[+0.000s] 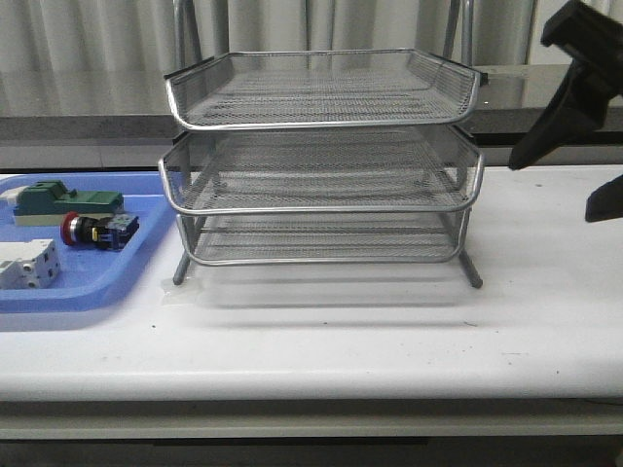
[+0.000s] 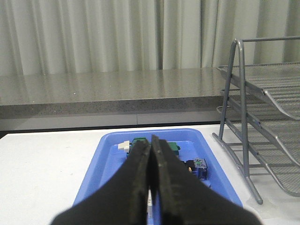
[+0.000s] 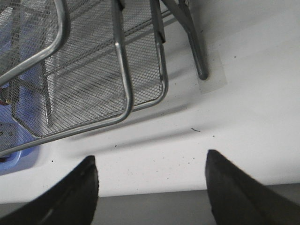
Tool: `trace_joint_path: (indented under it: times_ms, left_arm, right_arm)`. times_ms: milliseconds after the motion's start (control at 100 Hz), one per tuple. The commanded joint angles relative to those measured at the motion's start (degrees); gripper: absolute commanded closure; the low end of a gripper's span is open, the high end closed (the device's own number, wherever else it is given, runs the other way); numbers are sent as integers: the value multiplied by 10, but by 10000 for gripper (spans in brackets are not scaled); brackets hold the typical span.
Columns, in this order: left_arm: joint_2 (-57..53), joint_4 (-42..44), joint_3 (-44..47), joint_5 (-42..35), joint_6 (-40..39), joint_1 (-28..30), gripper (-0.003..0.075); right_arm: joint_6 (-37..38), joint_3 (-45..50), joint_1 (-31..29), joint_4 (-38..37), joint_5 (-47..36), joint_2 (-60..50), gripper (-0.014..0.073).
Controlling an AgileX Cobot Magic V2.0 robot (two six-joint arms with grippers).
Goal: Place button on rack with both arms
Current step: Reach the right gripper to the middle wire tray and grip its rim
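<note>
Seen from the front, a three-tier silver wire-mesh rack (image 1: pixel 321 161) stands on a white table (image 1: pixel 389 331), its trays bare, while the button (image 1: pixel 97 231) lies on its side in a blue tray (image 1: pixel 88 287) just left of the rack, red head pointing away from the rack. A green block (image 1: pixel 58 201) sits behind the button in the same tray and a white boxy component (image 1: pixel 27 265) lies in front of it. Part of the right arm (image 1: pixel 574 88) hangs dark above the table's right end, close beside the rack. From the left wrist, the left gripper (image 2: pixel 151 154) shows its two black fingers pressed flat together with nothing between them, poised over the blue tray (image 2: pixel 112 159); the blue rear of the button (image 2: pixel 198 168) peeks out beside the fingers, the green block (image 2: pixel 173 148) lies beyond, and the rack (image 2: pixel 262 122) rises to one side. From the right wrist, the right gripper (image 3: pixel 150 187) has its fingers spread wide and empty above the table (image 3: pixel 243 108), close to the rack's (image 3: pixel 93 70) lower corner and leg.
</note>
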Motion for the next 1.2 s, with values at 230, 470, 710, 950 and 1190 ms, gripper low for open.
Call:
trace_joint_path:
  times_ms: [230,470,710,950,1190]
  left_arm:
    - [-17,0,19,-43,-4,0,741]
    - [-17,0,19,-43,-4,0,741]
    - [-17,0,19,-43,-4,0,741]
    - [-17,0,19,-43,-4,0,741]
    - [-17,0,19,-43,-4,0,741]
  right_arm:
    - [-133,-67,8,138,-21,70,95]
    - [-169,-110,8,174,0,124,95]
    - [-176,-145,8,176,25,175,95]
    - [-240,-169,8,239,44,201,95]
    - [-266,-169,8,274,50,220,247]
